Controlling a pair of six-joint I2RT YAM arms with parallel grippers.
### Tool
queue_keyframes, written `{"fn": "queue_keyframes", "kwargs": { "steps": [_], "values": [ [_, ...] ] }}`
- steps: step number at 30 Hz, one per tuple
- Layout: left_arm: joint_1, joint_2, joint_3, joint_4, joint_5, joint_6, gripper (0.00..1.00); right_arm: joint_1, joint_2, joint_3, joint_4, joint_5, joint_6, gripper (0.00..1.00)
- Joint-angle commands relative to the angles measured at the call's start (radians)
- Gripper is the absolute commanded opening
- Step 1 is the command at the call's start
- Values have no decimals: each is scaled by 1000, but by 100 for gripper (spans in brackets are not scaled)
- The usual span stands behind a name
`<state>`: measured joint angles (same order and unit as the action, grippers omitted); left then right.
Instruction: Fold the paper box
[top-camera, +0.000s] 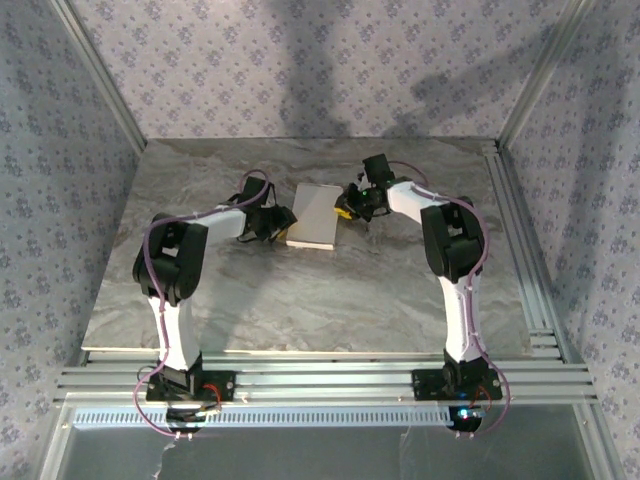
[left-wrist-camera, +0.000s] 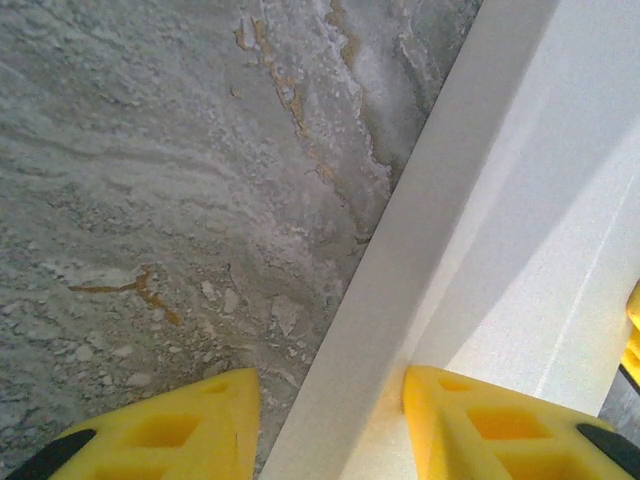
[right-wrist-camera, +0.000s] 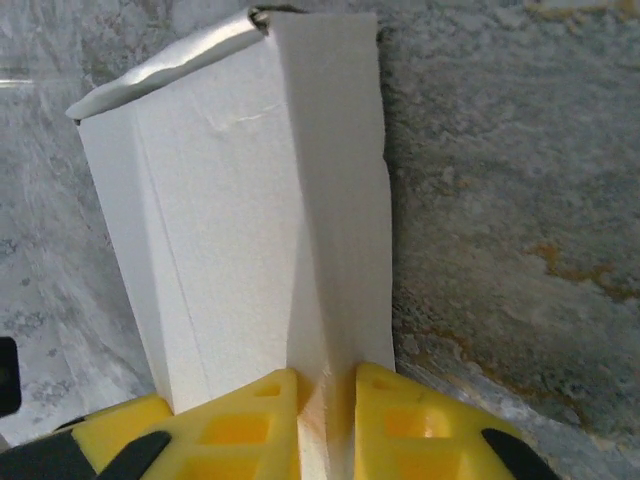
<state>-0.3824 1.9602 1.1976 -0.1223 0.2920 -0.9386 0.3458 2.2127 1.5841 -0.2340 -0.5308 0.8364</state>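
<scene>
Your paper box (top-camera: 313, 215), a flat rectangle of smooth matte white card, lies on the veined grey stone-look table (top-camera: 300, 300), toward 12 o'clock from centre. At its 3 o'clock your right gripper (right-wrist-camera: 325, 385) pinches a thin creased flap. At 9 o'clock your left gripper (left-wrist-camera: 330, 425) stands spread astride the box's edge.

The paper box (right-wrist-camera: 230, 220) is matt white thin card, faintly grained; the fingers (right-wrist-camera: 240, 425) of the right gripper (right-wrist-camera: 325, 385) are smooth yellow moulded plastic; the table (left-wrist-camera: 150, 200) looks matt, stone-patterned grey; the frame rails (top-camera: 320, 380) are brushed metal
</scene>
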Motion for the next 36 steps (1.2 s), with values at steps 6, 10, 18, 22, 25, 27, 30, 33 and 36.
{"fn": "queue_keyframes", "kwargs": {
  "steps": [6,10,18,22,25,27,30,33,36],
  "values": [
    [-27,65,-17,-123,6,27,42,23,-33,-181,348,-116,211,0],
    [-26,65,-16,-119,4,24,42,17,-15,-287,654,-198,458,0],
    [-19,64,3,-128,-2,28,42,49,-36,-365,749,-188,612,0],
    [1,63,54,-190,-41,69,51,57,-127,-420,554,-69,472,0],
    [27,68,116,-259,-90,111,63,56,-168,-499,564,5,482,0],
    [44,60,163,-313,-140,137,75,63,-176,-534,592,33,505,0],
    [64,36,221,-384,-212,168,89,83,-180,-579,656,67,558,0],
    [79,-15,238,-420,-281,182,91,126,-193,-649,744,153,662,3],
    [79,-96,195,-407,-329,177,92,173,-170,-695,863,229,788,4]
  ]
}}
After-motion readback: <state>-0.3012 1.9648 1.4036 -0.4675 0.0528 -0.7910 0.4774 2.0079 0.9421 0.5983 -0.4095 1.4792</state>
